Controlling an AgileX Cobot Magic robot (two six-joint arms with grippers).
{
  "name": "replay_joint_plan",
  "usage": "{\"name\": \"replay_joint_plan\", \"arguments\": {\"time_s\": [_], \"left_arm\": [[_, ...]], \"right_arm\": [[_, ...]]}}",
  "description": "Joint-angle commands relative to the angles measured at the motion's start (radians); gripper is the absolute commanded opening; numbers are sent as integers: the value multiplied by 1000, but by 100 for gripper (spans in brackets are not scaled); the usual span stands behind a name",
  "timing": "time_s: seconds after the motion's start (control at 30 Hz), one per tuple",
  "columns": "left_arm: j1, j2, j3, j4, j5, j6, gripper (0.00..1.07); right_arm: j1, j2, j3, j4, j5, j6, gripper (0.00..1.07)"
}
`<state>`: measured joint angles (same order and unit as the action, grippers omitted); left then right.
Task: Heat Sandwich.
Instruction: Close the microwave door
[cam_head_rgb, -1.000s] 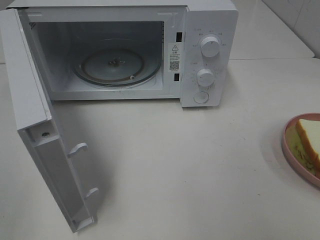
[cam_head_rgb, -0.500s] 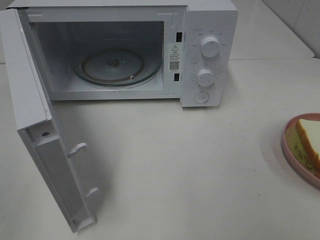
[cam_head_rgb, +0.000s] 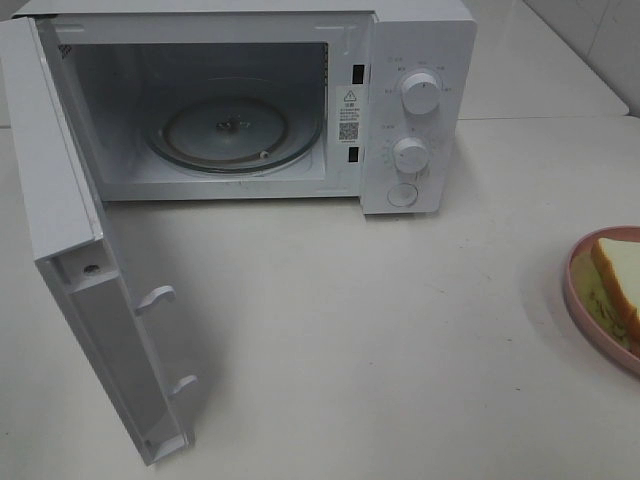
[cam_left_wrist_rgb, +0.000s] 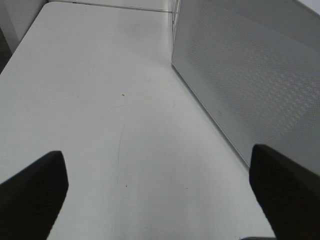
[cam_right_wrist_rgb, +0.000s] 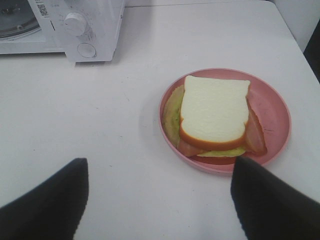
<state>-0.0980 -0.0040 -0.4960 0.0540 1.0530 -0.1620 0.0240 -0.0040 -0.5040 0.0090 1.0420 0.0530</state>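
right wrist view puts the sandwich (cam_right_wrist_rgb: 215, 112) on its pink plate (cam_right_wrist_rgb: 272, 107) on the desk (cam_right_wrist_rgb: 125, 125), just ahead of my right gripper (cam_right_wrist_rgb: 157, 200), a touch toward one o'clock, jaws spread wide and empty. left gripper (cam_left_wrist_rgb: 160, 192) hangs beside the microwave door (cam_left_wrist_rgb: 250, 75), jaws apart too, holding nothing. in the exterior high view the plate lies at four o'clock from the open microwave (cam_head_rgb: 240, 100), well apart. right arm is clearly nearer, so i judge it takes the pick.

A pale, off-white surface (cam_head_rgb: 400, 330) fills the scene under soft, even light. At far right a seam (cam_head_rgb: 540, 118) splits it from a second tabletop, with a light tiled wall (cam_head_rgb: 600, 40) beyond.
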Motion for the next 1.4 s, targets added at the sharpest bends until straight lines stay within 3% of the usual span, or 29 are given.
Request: {"name": "replay_joint_plan", "arguments": {"time_s": [0.03, 1.4], "left_arm": [[0, -17, 0, -8, -9, -9, 91], [0, -17, 0, -8, -9, -9, 91]], "right_arm": [[-5, -27, 1, -36, -4, -16, 76], [-5, -27, 1, -48, -3, -13, 76]]}}
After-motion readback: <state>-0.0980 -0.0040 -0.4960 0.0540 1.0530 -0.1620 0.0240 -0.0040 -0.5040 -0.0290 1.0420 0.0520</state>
